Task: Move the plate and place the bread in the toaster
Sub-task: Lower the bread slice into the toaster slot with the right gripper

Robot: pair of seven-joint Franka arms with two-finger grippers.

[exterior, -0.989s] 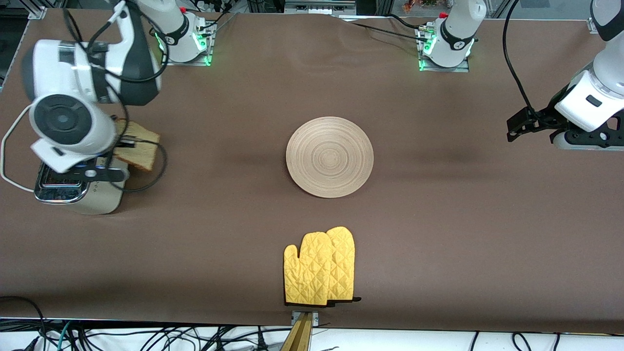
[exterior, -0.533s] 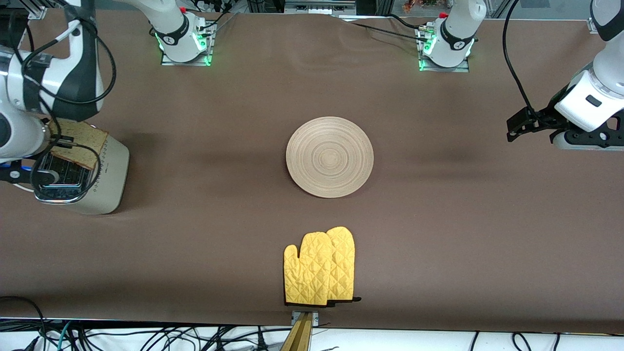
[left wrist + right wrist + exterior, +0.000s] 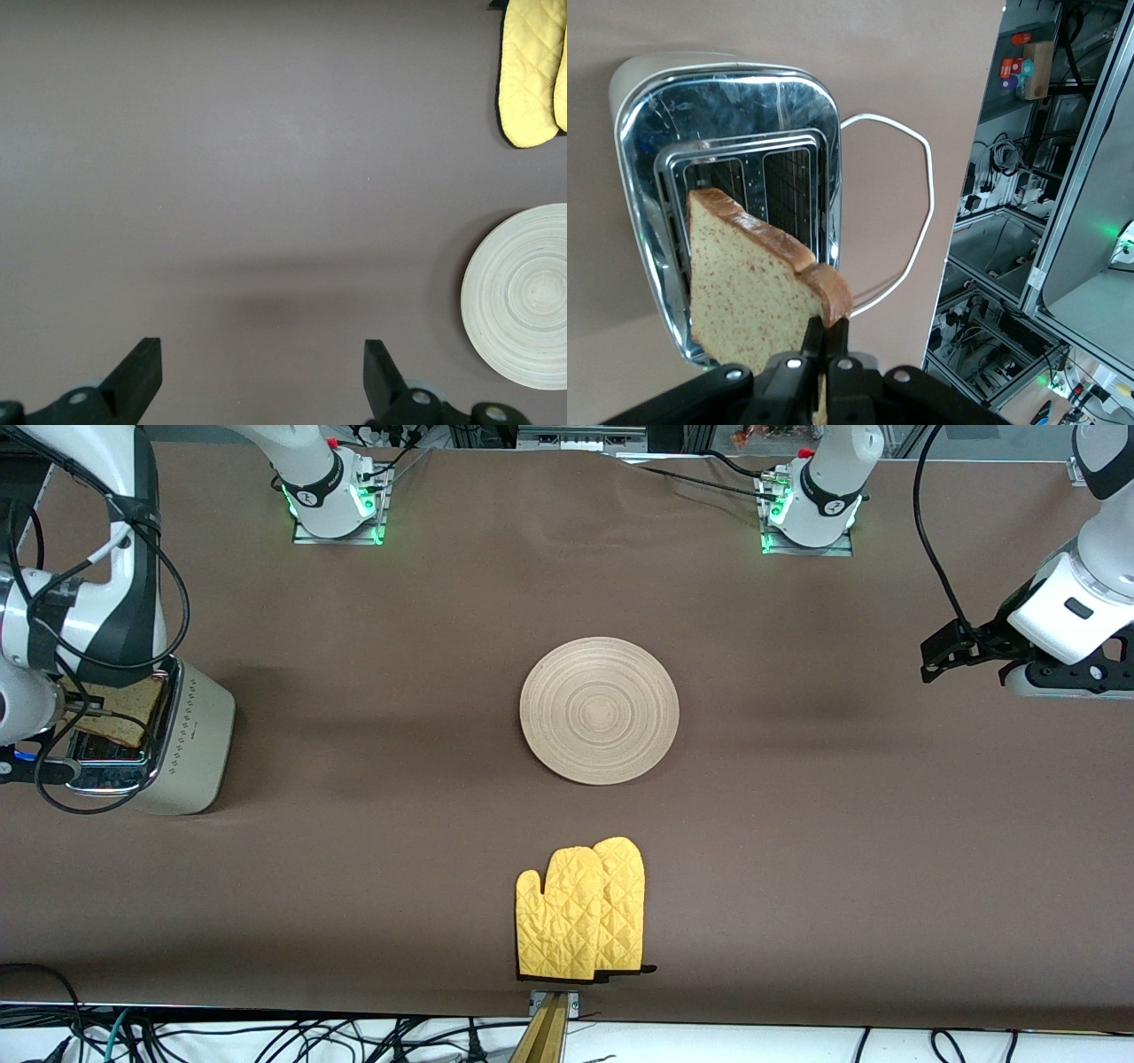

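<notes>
The cream toaster (image 3: 190, 735) stands at the right arm's end of the table, its chrome top and slots (image 3: 735, 177) open upward. My right gripper (image 3: 827, 329) is shut on the crust corner of the bread (image 3: 749, 297). The speckled slice (image 3: 115, 710) hangs tilted just above the slots. The pale wooden plate (image 3: 599, 710) lies at the middle of the table, also seen as the plate (image 3: 523, 297) in the left wrist view. My left gripper (image 3: 939, 657) waits over bare table at the left arm's end, open (image 3: 261, 354) and holding nothing.
A yellow oven mitt (image 3: 582, 911) lies near the table's front edge, nearer to the front camera than the plate. The toaster's white cord (image 3: 899, 212) loops on the table beside it, close to the table's end. Black cables hang round the right wrist.
The right arm has carried the bread toward its own end of the table, from beside the toaster to over its slots. The left arm and plate have not moved.
</notes>
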